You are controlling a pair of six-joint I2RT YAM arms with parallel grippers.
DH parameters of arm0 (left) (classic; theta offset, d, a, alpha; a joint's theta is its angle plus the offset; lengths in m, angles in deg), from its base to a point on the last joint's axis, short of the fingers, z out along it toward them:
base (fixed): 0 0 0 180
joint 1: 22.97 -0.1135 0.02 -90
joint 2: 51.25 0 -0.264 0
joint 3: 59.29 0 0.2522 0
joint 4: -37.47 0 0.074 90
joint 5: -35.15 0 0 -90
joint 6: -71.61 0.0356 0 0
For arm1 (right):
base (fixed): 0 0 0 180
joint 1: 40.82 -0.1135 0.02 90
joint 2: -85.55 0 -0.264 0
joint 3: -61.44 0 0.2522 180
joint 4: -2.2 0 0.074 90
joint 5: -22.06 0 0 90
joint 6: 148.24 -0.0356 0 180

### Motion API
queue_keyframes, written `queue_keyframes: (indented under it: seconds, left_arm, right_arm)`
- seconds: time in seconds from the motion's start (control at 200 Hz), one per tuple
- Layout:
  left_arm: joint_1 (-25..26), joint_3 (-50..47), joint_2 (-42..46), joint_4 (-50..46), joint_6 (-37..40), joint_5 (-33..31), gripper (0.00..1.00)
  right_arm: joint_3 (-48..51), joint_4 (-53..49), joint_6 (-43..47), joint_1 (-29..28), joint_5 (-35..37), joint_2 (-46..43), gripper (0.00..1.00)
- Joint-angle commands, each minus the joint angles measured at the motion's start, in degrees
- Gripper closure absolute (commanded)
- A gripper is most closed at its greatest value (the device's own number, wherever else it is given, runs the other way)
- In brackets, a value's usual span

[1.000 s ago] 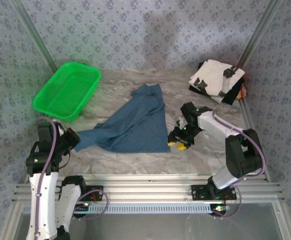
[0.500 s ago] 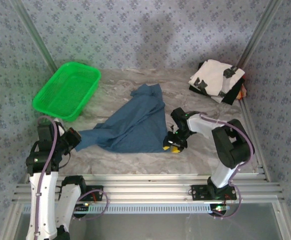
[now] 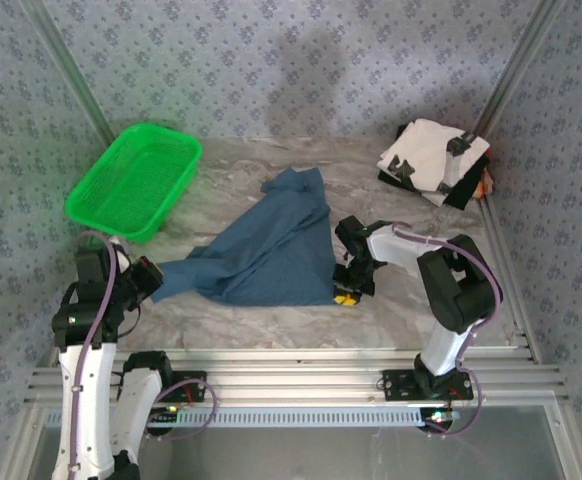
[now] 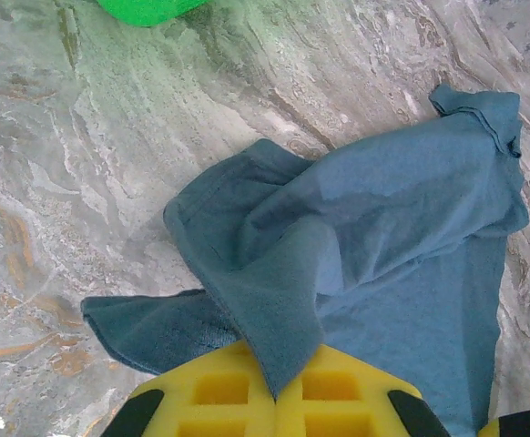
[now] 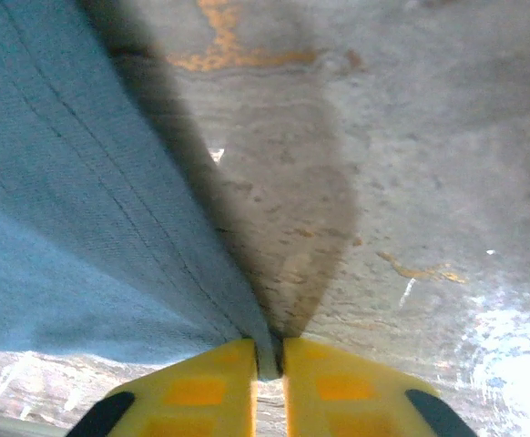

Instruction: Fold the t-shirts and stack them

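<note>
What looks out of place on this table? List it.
Nothing looks spilled or damaged. The blue shirt lies bunched and twisted mid-table, pinched at its near-left end by the left tool and at its near-right corner by the right tool. The folded pile in the far right corner sits skewed, layers not lined up.

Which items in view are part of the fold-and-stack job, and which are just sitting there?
Job:
- dusty-blue t-shirt, lying crumpled between the arms, pinched by the left fingers and the right fingers
- folded stack, far right, with a white shirt with black patches on top

Lying about:
- green mesh basket, far left, apart from the shirts
</note>
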Motion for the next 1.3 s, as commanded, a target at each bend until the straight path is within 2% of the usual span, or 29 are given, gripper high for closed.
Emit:
queue_keyframes:
  seconds: [0.0, 0.22, 0.47, 0.56, 0.685, 0.879, 1.009, 1.099, 1.209, 1.294]
  left_arm:
    - [0.1, 1.1, 0.4, -0.6, 1.3, 0.3, 1.00]
    - [0.1, 2.1, -0.4, -0.7, 2.1, -0.6, 1.00]
    - [0.0, 10.9, -4.6, 0.7, 1.8, -0.6, 1.00]
    - [0.0, 17.3, -8.2, 2.1, 1.0, 0.5, 1.00]
    - [-0.2, 27.8, -14.6, 3.6, 0.0, 1.8, 1.00]
    - [-1.8, 48.3, -25.8, 3.7, 0.1, 4.4, 1.00]
    - [-2.9, 61.8, -33.0, 2.2, -0.1, 6.3, 1.00]
    - [-3.7, 70.5, -37.1, 2.1, -1.2, 8.3, 1.00]
    - [-3.7, 82.1, -42.4, 1.3, -1.4, 9.7, 1.00]
    - [-3.7, 90.4, -45.9, 0.1, -0.6, 9.9, 1.00]
  right_arm:
    - [0.0, 6.7, -0.5, -0.5, 2.9, 2.3, 0.89]
    - [-0.9, 3.0, 1.1, 1.4, 5.5, -2.4, 1.00]
    - [-6.7, -4.9, 3.3, 8.3, 4.7, -15.2, 1.00]
    - [-11.0, -7.4, 6.2, 12.8, 2.5, -19.9, 1.00]
    - [-19.4, -9.9, 7.4, 21.9, -3.4, -24.6, 1.00]
    - [-34.8, -11.8, 7.8, 35.9, -14.6, -25.7, 1.00]
    - [-41.9, -7.0, 3.6, 44.3, -23.7, -25.0, 1.00]
    - [-48.3, -6.2, 2.1, 46.2, -24.9, -23.4, 1.00]
    - [-52.6, 3.5, -5.1, 48.0, -29.7, -22.6, 1.00]
    - [-57.9, 7.0, -9.2, 50.2, -31.2, -21.1, 1.00]
